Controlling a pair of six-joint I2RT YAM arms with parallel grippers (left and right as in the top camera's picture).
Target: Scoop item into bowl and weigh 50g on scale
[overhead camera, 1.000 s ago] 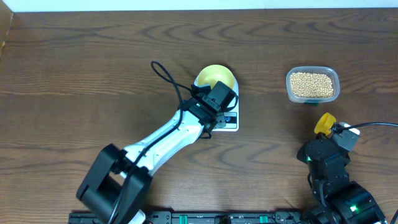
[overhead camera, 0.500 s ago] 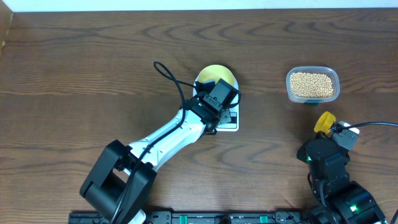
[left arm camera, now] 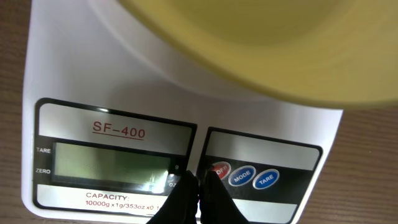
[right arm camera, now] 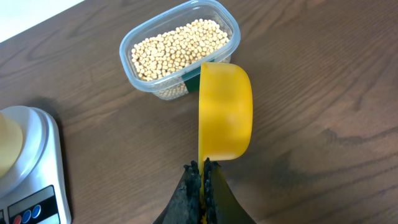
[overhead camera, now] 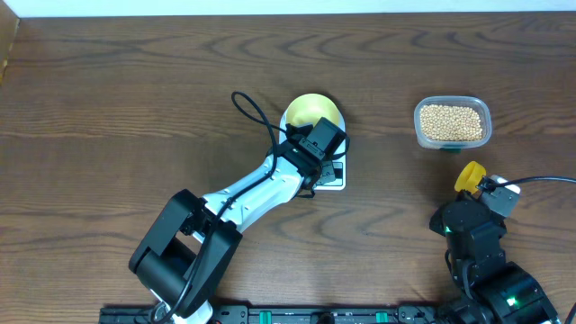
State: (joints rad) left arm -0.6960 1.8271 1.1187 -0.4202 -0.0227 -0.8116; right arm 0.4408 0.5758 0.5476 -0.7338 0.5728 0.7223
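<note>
Left gripper (left arm camera: 199, 190), fingers pinched together with nothing between them, points its tips at the front panel of the white kitchen scale (left arm camera: 124, 93). The red on/off button (left arm camera: 219, 171) sits just to the right of the tips; I cannot tell whether they touch it. The grey display (left arm camera: 112, 163), to their left, looks blank. The pale-yellow bowl (left arm camera: 261, 37) stands on the platform just beyond the fingers and appears empty.

This looks like switching the scale on. I would nudge the tips slightly right so they centre on the red button, clear of the blue MODE button (left arm camera: 242, 175) beside it. Press straight down and lightly, so the scale does not slide and the bowl stays put, then lift away before reading zero.

Right gripper (right arm camera: 202, 171) is clamped on the handle of the yellow scoop (right arm camera: 225, 112). The soybeans (right arm camera: 177, 46) wait in the clear tub (right arm camera: 231, 25) just beyond the scoop's cup.
</note>
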